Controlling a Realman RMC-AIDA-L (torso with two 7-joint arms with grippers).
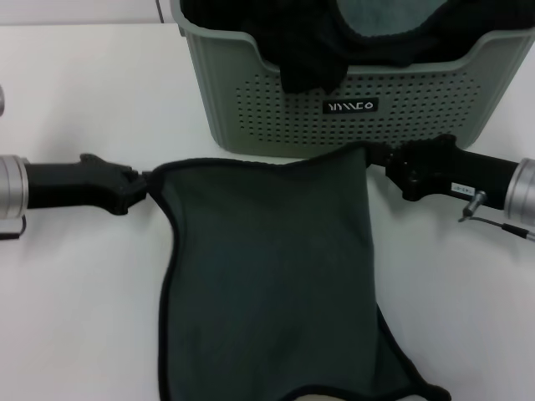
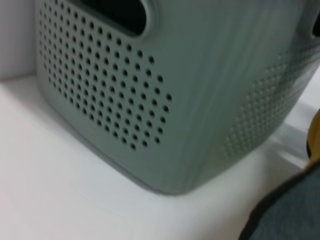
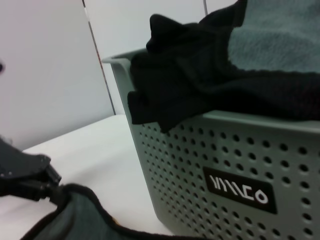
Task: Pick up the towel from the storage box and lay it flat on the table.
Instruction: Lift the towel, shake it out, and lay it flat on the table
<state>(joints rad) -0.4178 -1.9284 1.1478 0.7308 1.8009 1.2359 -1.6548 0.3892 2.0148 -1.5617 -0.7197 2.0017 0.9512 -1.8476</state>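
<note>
The dark grey-green rectangular towel with black trim (image 1: 267, 276) is out of the sage-green perforated plastic storage box (image 1: 276, 109) and spread on the plain white desk (image 1: 75, 317) just in front of it. The left gripper (image 1: 144, 185) and the right gripper (image 1: 386, 160) each pinch a far corner, holding that edge taut. The laying-flat step looks nearly done; next both should lower and release, while the near edge, partly turned up, may need smoothing.

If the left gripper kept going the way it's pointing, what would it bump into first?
The left gripper points across toward the right gripper, gripping the towel at its corner. Going straight, it would probably push into the towel first; the storage box sits just beyond.
</note>
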